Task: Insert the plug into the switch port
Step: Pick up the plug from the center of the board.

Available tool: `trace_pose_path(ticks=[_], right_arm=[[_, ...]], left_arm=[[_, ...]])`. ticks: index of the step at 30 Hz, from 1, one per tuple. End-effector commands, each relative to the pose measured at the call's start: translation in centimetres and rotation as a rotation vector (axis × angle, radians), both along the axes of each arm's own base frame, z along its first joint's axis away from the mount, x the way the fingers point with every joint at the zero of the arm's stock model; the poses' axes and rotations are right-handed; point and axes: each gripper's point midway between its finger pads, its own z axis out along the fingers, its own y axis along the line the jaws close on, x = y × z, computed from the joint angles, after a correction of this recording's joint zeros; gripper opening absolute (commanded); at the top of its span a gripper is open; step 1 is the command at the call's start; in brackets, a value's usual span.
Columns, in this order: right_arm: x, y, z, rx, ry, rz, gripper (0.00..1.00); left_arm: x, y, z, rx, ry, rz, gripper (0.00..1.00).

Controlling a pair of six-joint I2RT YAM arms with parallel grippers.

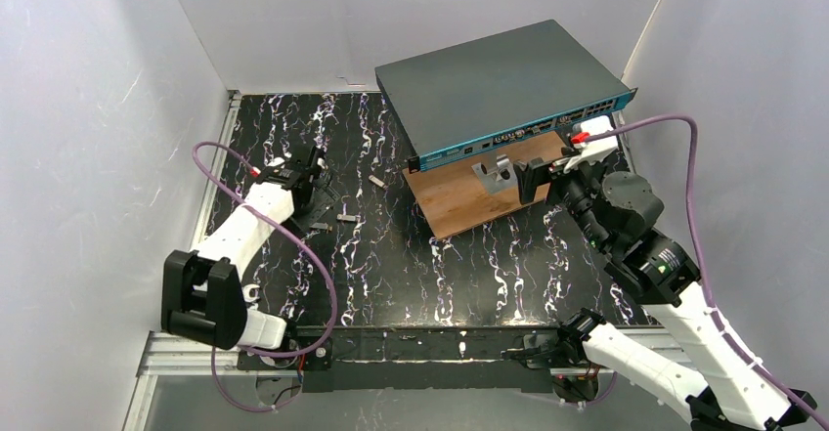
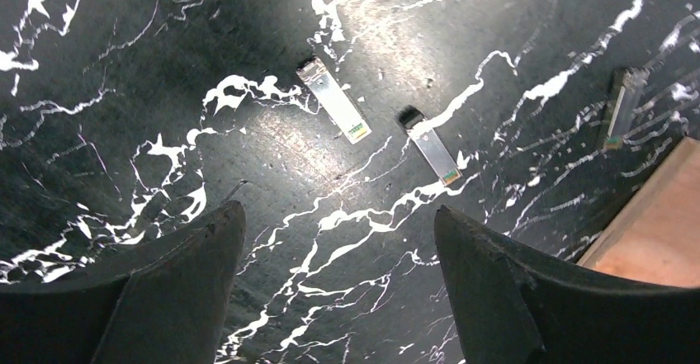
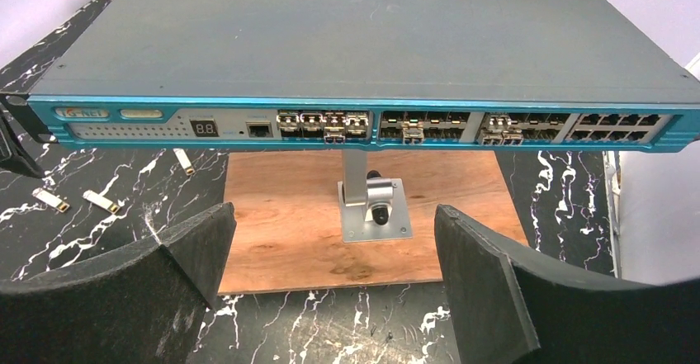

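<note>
The switch (image 1: 489, 79) is a wide dark grey box at the back right, its teal front strip (image 3: 355, 125) lined with small dark sockets, some holding metal inserts. Three small silver plugs lie loose on the black marble table: one (image 2: 334, 111), a second (image 2: 431, 149) and a third (image 2: 621, 108) further right. My left gripper (image 2: 338, 215) hovers open just short of the first two, nothing between its fingers. My right gripper (image 3: 334, 215) is open and empty, facing the switch's front over the near edge of the wooden board. In the top view the left gripper (image 1: 318, 175) is at the left and the right gripper (image 1: 555, 162) near the switch.
A brown wooden board (image 3: 289, 232) lies under the switch's front, carrying a small metal bracket (image 3: 371, 207). White walls close in the table on three sides. Purple cables (image 1: 675, 123) loop from both arms. The same plugs (image 3: 103, 202) show left of the board.
</note>
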Motion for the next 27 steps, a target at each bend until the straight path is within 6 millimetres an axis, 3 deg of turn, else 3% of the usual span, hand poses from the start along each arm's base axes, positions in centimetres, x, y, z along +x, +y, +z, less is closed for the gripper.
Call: trace_pose_path(ticks=[1,10,27], right_arm=[[-0.1,-1.0,0.6,-0.006,-0.030,-0.031,0.99],[-0.3,-1.2,0.3,-0.020,-0.028,-0.034,0.99],[-0.2,-1.2,0.3,-0.031,-0.032,-0.033,0.99]], left_arm=[[-0.3,1.1,-1.5,0.010,0.019,0.217,0.80],[0.3,0.4,-4.3,-0.023,0.071,0.328,0.65],[0.5,0.7,-7.3,0.024,0.148,0.388,0.51]])
